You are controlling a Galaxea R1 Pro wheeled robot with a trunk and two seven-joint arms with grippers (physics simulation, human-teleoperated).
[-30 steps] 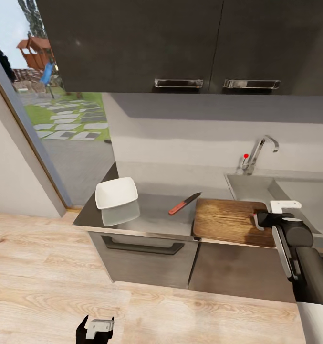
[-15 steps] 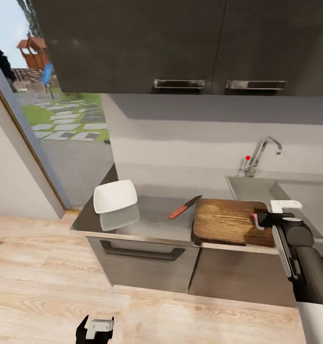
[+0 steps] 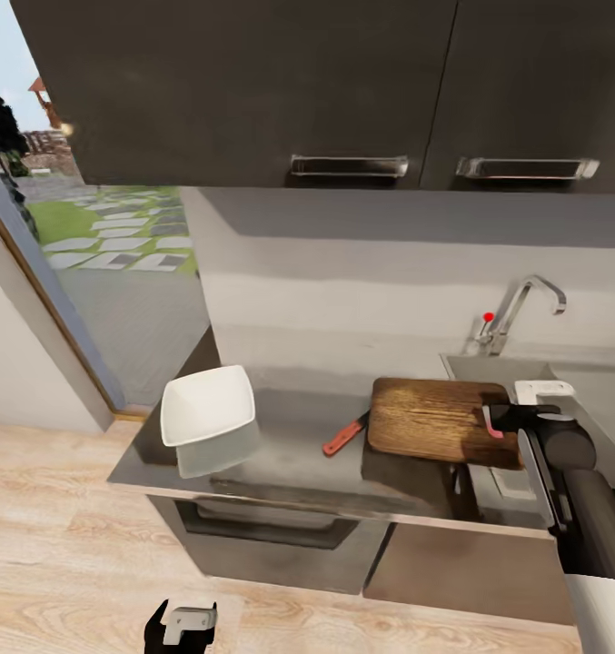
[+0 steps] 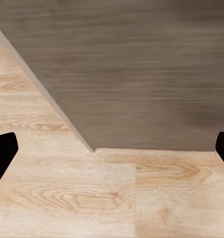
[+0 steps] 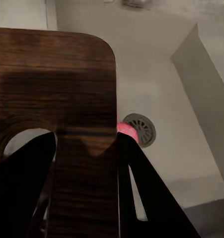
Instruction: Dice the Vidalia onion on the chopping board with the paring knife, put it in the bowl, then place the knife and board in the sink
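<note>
Early days — nothing is diced yet. Nearest, the left tool (image 3: 182, 623) hangs low over the floor, jaws apart and empty. The right tool (image 3: 500, 420) is clamped on the board (image 3: 434, 420) at its slotted right end; the board's long axis runs left-right, overhanging the sink (image 5: 161, 89). The onion (image 5: 125, 130) sits by the drain. The knife (image 3: 344, 436) points far-right; the bowl (image 3: 207, 405) is empty on the counter (image 3: 280, 468).

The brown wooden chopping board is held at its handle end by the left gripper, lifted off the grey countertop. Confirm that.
Wrong arm. The head view shows the right gripper clamped on the brown wooden chopping board at its handle end, lifted off the grey countertop. The left gripper hangs low over the floor.
</note>
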